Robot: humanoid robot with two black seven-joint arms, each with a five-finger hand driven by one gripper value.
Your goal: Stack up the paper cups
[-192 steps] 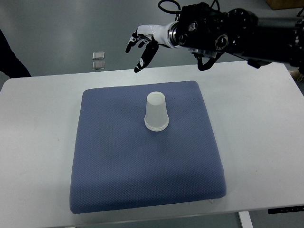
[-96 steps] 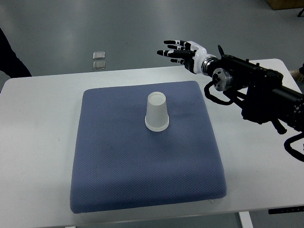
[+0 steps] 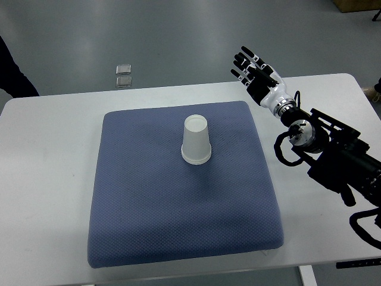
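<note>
Right hand (image 3: pixel 257 72) hangs over the far right part of the counter (image 3: pixel 47 149), its arm coming in from the right edge of the picture as a black, cabled forearm that runs down toward the lower right corner; the fingers (image 3: pixel 243 62) are stretched out straight and slightly spread, pointing up and to the left, and they hold nothing; the palm side is black, the back and wrist white. Near the middle of a blue-grey pad (image 3: pixel 178 214), a little toward its far edge, stands the paper cup stack (image 3: pixel 196 140), upside down with its wide rim resting on the pad and its narrow base uppermost; whether it is one cup or several nested together cannot be told from this view; it stands well apart from the hand, to the hand's left and nearer the camera. The pad is roughly square with rounded corners and lies flat on the white counter, leaving bare counter on its left and right; beyond the counter's far edge, on the grey floor (image 3: pixel 178 36), lie two small square pale objects (image 3: pixel 124 75), one just behind the other; a dark shape shows at the left edge of the picture, too little of it to tell what it is.
</note>
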